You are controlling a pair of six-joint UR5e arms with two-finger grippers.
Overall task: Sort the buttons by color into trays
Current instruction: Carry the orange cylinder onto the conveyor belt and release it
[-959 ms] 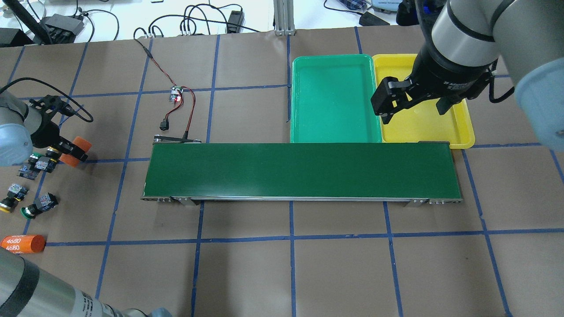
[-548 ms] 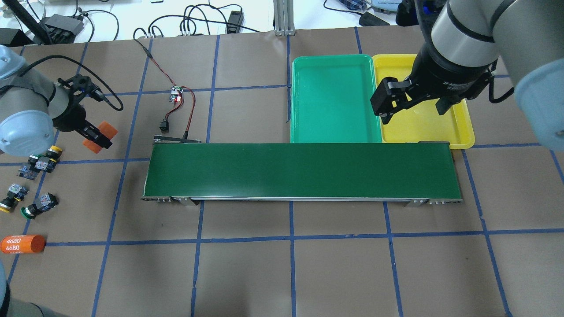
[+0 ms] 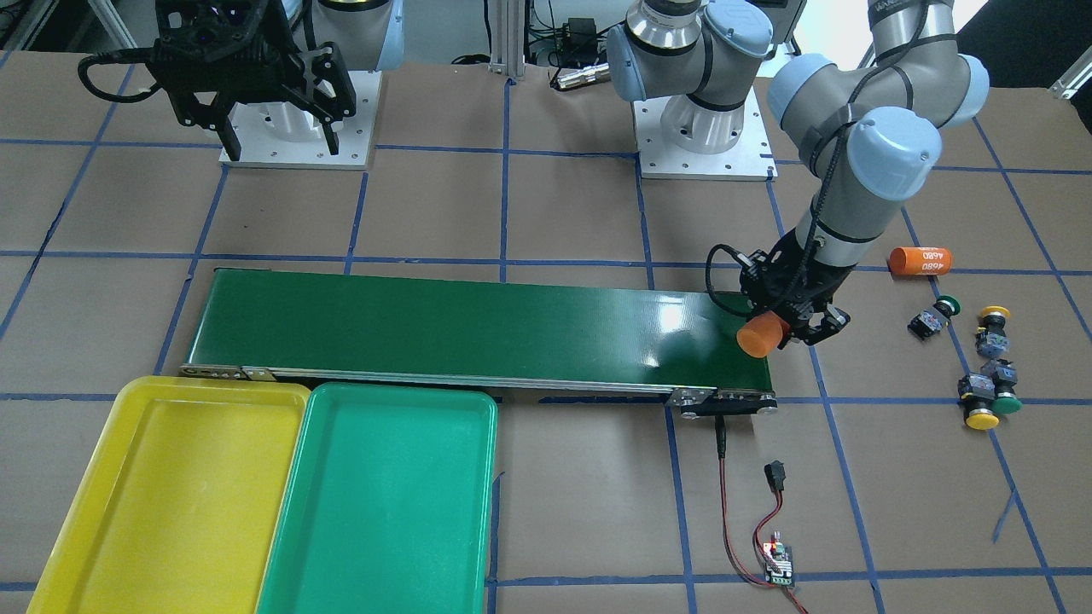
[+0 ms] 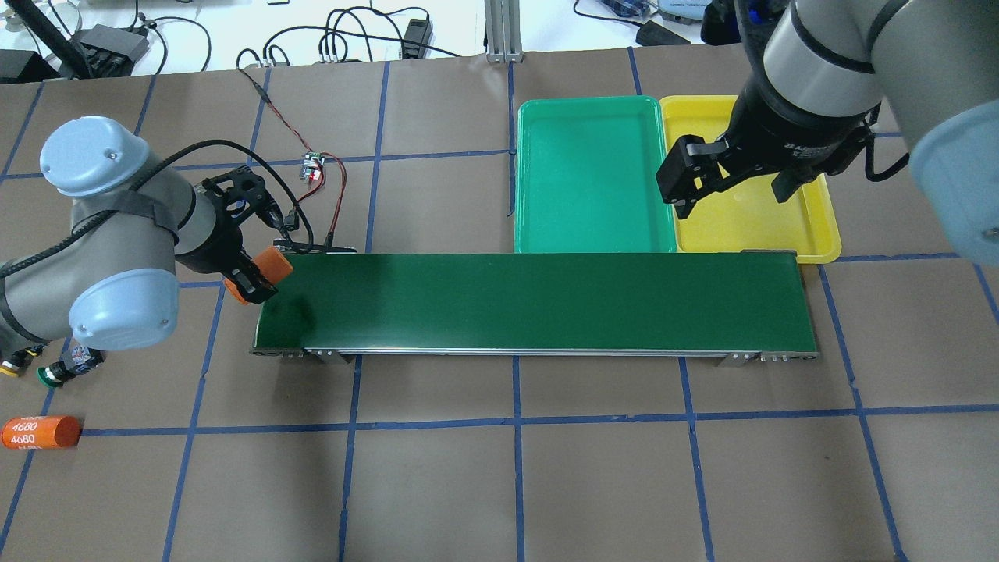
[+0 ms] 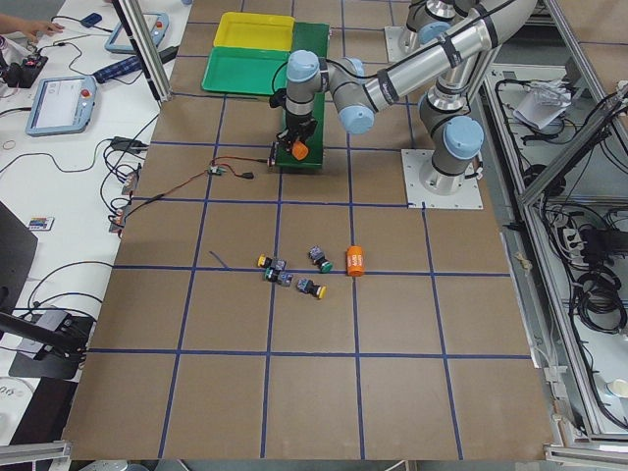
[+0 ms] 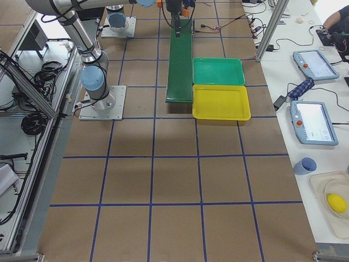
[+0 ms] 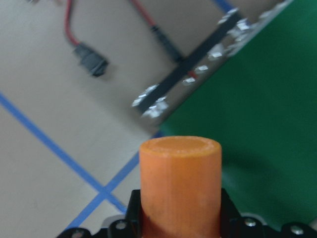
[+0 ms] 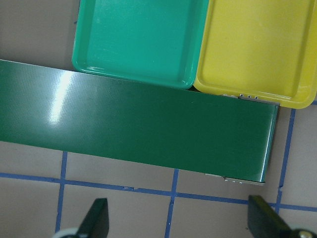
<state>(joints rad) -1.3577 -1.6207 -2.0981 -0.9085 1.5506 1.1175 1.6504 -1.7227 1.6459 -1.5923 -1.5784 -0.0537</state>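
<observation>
Orange cylinder (image 4: 275, 262), clenched in the left gripper (image 4: 251, 281), hangs over the dark green conveyor belt's (image 4: 531, 300) left end (capped buttons (image 3: 981, 418) untouched), likely awaiting release.

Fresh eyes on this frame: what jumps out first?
The left gripper clamps an orange cylinder, not a button, over the end of the dark green conveyor belt. The green tray and yellow tray lie side by side against the belt's far edge, both bare, with the right gripper open above the belt. The four buttons lie on the table at the robot's left.
</observation>
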